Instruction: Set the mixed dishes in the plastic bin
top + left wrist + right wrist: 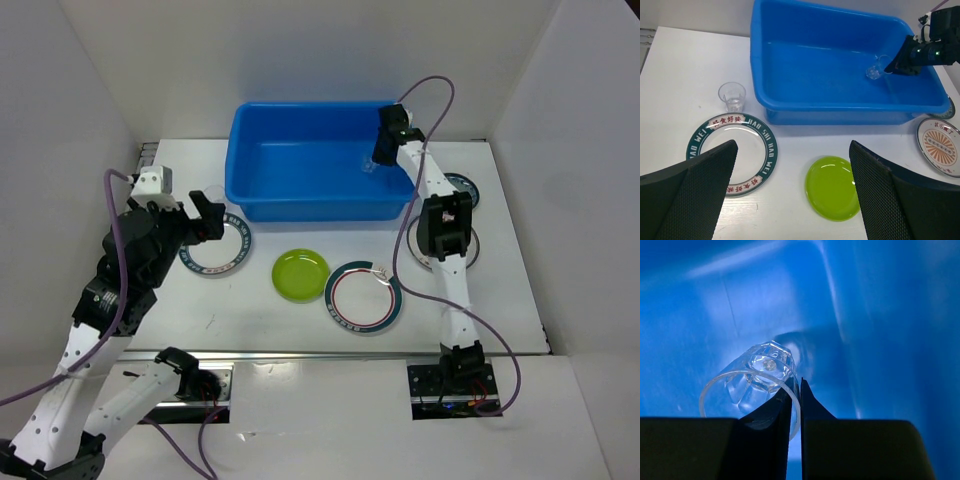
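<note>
The left gripper [207, 216] hangs over the table's [300, 325] left side with its jaws wide apart and nothing between them. Below it lies a white plate with a teal lettered rim [732, 152]. An upright clear cup [732, 96] stands just beyond that plate, near the front left corner of the blue plastic bin [840, 107].

A lime-green plate [300, 274] lies toward the middle of the table, in front of the bin. Just to its right, closer to the near edge, is a second teal-rimmed plate [364, 297].

The bin sits at the far edge of the table. The right gripper [800, 385] reaches down into its right end. Its fingers are pinched almost together on the wall of a second clear cup [752, 390], one finger inside the rim and one outside. This cup is tipped on its side inside the bin; I cannot tell whether it touches the floor.

An orange-sunburst plate [940, 145] lies to the right of the bin, partly under the right arm. A small dark teal plate [465, 188] peeks out beyond it, toward the table's right edge.
</note>
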`<action>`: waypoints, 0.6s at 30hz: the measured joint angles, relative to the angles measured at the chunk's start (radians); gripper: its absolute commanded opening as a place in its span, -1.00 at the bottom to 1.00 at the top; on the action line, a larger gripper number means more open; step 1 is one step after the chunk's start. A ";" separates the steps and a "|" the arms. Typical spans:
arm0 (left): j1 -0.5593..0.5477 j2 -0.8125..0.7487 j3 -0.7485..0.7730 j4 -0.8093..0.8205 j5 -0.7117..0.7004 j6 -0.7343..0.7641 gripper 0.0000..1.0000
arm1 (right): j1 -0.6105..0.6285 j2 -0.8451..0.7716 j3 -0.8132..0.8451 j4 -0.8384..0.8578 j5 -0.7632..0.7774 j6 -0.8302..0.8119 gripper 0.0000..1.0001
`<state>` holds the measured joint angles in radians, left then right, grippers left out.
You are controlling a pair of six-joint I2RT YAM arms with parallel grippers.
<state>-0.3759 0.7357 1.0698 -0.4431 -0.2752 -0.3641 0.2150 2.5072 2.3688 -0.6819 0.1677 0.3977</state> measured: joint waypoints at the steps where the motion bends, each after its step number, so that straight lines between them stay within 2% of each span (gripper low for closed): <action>1: 0.000 0.000 0.000 0.001 -0.002 0.000 0.98 | -0.009 0.024 0.043 -0.011 0.000 0.002 -1.00; 6: 0.000 0.009 0.000 0.005 -0.010 0.000 0.98 | -0.021 0.086 0.209 -0.045 0.000 0.005 -1.00; 10: 0.000 0.026 -0.004 0.010 -0.023 0.003 0.98 | -0.021 0.095 0.233 -0.048 -0.005 0.005 -0.98; 11: 0.000 0.029 -0.005 0.010 -0.027 0.004 0.98 | -0.021 0.101 0.238 -0.049 -0.007 0.005 -0.90; 14: 0.000 0.032 -0.005 0.014 -0.042 0.020 0.98 | -0.021 0.133 0.254 -0.059 -0.015 0.005 -0.88; 18: 0.000 0.035 -0.005 0.028 -0.049 0.025 0.98 | -0.021 0.177 0.261 -0.087 -0.019 0.005 -0.73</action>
<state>-0.3759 0.7704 1.0649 -0.4152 -0.3244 -0.3389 0.1936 2.6843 2.6293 -0.7689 0.1490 0.4030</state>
